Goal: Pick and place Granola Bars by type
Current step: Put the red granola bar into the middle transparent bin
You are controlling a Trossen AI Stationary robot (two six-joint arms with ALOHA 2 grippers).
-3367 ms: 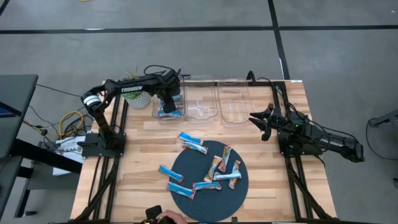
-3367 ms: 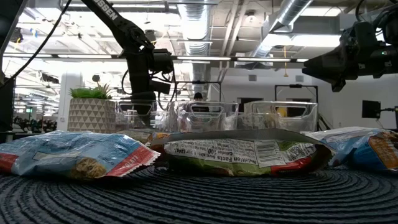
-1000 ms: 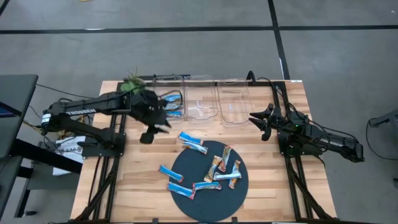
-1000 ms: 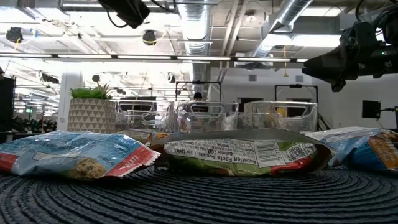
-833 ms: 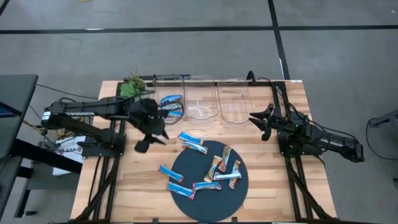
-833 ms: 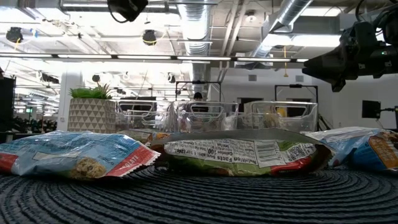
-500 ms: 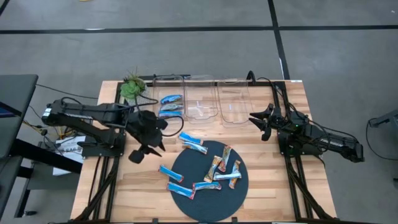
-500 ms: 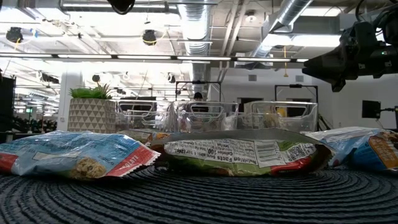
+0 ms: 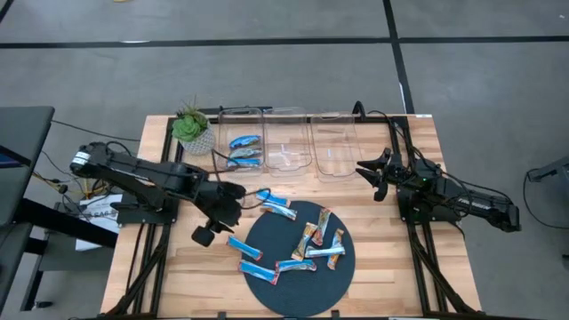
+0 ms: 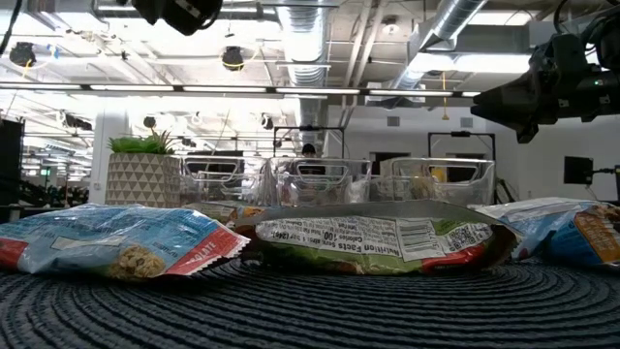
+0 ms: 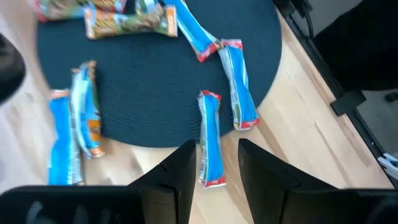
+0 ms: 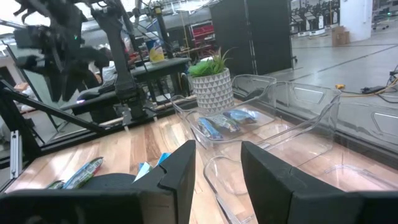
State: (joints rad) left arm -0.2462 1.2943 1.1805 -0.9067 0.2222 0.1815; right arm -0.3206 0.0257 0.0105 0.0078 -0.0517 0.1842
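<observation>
Several granola bars lie flat on or beside the dark round mat (image 9: 347, 276): blue ones at its far-left edge (image 9: 276, 204) and near-left edge (image 9: 244, 248), and orange and blue ones in the middle (image 9: 317, 233). Three bars (image 9: 243, 150) lie in the left clear bin (image 9: 222, 133). My left gripper (image 9: 229, 212) is open and empty, high above the mat's left edge. In its wrist view (image 11: 217, 180) a blue bar (image 11: 210, 140) lies below, between the fingers' lines. My right gripper (image 9: 377, 175) is open and empty, raised at the table's right side beside the right bin.
Three clear bins stand in a row at the far edge: left, middle (image 9: 286, 148) and right (image 9: 336, 148). A small potted plant (image 9: 190, 129) stands at the far left. Bare wood (image 9: 196, 276) lies left of the mat. My left arm shows at the low view's top (image 10: 179, 10).
My left gripper has gone from inside the left bin toward the table's near edge, to above the mat's left side, staying open. The bars have not moved.
</observation>
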